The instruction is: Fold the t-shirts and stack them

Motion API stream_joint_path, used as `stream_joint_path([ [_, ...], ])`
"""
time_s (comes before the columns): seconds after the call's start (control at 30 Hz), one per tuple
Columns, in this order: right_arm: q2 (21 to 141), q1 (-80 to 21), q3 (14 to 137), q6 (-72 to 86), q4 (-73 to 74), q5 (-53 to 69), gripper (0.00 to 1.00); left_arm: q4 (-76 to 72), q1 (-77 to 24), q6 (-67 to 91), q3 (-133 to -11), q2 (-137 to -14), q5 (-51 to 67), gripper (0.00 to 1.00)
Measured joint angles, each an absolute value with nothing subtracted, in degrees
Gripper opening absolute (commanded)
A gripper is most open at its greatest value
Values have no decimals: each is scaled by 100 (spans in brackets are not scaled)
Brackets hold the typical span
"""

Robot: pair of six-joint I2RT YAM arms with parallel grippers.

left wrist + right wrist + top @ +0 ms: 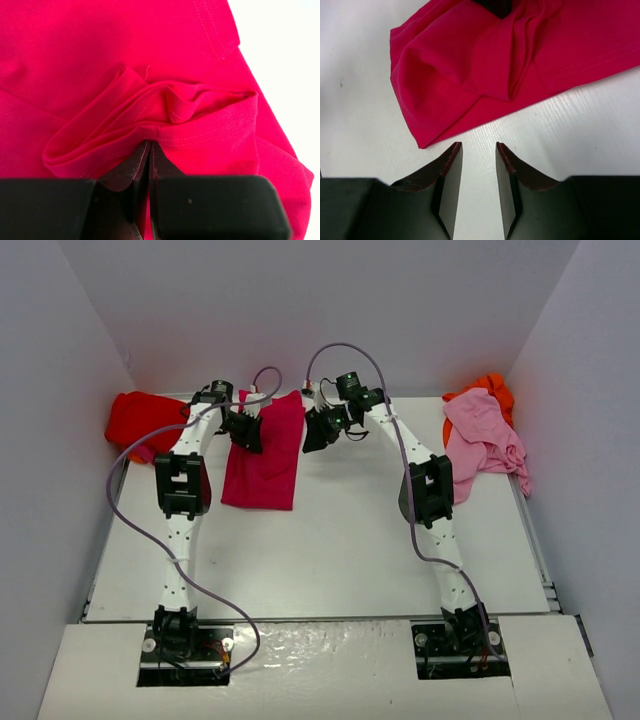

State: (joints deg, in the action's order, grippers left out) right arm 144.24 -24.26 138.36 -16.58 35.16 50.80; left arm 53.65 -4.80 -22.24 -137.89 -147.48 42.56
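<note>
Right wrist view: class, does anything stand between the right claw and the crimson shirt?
Nothing visible does. Only a strip of table separates the open right claw from the crimson shirt's near edge.

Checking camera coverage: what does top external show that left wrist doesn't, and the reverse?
Only top external: red shirt far left, pink shirt and orange shirt heaped far right, right gripper beside the crimson shirt. Only left wrist: left gripper shut on a bunched fold, hem stitching visible. Both: the crimson shirt on the table, with the left gripper at it.
</note>
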Motion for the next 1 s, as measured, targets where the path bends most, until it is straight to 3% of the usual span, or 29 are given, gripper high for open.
stream_joint_path([
  [0.07, 14424, -2448, 13821, -1650, 3515, 5033, 38, 5355, -480, -2211, -13790, -14748, 4211, 0],
  [0.13, 14424, -2460, 13819, -1652, 3513, 4993, 51, 5340, -480, -2209, -13788, -14748, 4196, 0],
  [0.17, 14424, -2469, 13819, -1650, 3512, 4959, 51, 5334, -480, -2209, -13788, -14748, 4190, 3],
  [0.3, 14427, -2548, 13816, -1657, 3514, 4833, 49, 5348, -480, -2255, -13788, -14740, 4190, 19],
  [0.47, 14417, -2608, 13596, -1741, 3480, 4741, 48, 5436, -480, -2540, -13811, -14711, 4067, 28],
  [1.0, 14123, -2436, 12564, -2199, 3546, 4280, 46, 6164, -921, -4598, -14036, -14656, 2981, 31],
])
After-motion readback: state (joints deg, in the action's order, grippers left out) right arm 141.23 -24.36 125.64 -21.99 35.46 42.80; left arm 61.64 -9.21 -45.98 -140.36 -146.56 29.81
